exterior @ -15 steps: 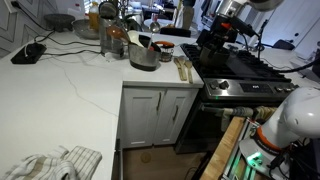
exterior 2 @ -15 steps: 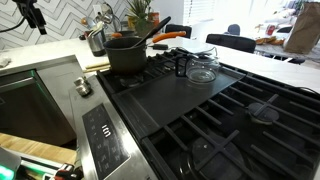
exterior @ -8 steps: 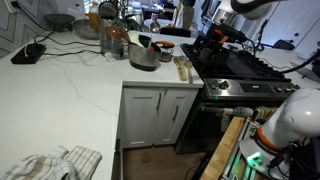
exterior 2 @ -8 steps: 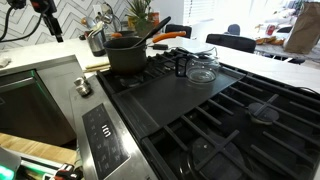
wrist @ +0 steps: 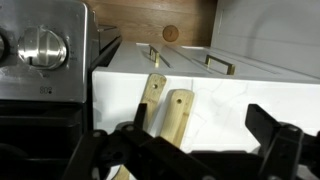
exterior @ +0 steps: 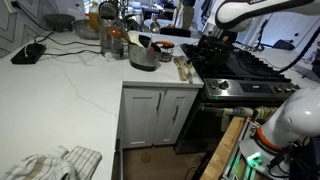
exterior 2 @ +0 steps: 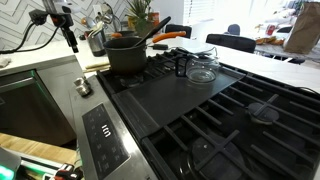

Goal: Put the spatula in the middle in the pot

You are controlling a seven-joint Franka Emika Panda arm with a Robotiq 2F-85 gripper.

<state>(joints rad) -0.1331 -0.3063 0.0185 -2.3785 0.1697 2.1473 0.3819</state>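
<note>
Spatula [wrist: 152, 95] not picked up: it lies flat on the white counter [wrist: 250, 100], at the edge that butts the stove [exterior 2: 200, 110], near the front corner. A second wooden handle [wrist: 178, 115] is just beside it. A pale sliver under the gripper may be a third, so I can't confirm which is "middle". Gripper [wrist: 190, 150] hangs over them, jaws spread wide, empty, which reads as lining up a top-down pinch. Pot [exterior 2: 125, 58] sits on the stove's front burner, counter side, near the handles, so likely a short carry. Risk: tight spacing, a finger could snag the neighbour.
</note>
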